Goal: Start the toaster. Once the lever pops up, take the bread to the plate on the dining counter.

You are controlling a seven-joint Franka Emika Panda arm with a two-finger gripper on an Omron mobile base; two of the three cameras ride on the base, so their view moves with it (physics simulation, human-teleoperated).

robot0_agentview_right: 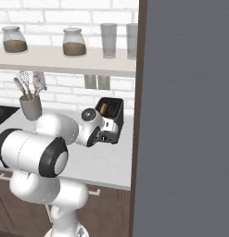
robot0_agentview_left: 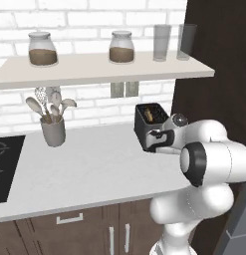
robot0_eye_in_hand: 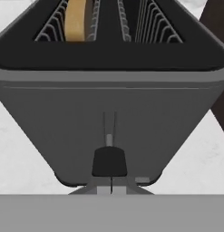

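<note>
Item one, the toaster (robot0_agentview_left: 150, 124): I see it dark and boxy at centre right of the left base view, standing on the pale worktop (robot0_agentview_left: 89, 172) below a shelf (robot0_agentview_left: 94, 67). Item two, the bread (robot0_eye_in_hand: 77, 20): a tan slice standing in the left slot, at the upper left of the hand view. Item three, the lever (robot0_eye_in_hand: 109, 161): a dark tab low on the toaster's narrow face, at the bottom of its slit. Item four, the gripper (robot0_eye_in_hand: 111, 188): fingertips pressed together with nothing between them, directly under the lever at the bottom centre of the hand view. Item five, a utensil crock (robot0_agentview_left: 53, 130) at left of the worktop.
</note>
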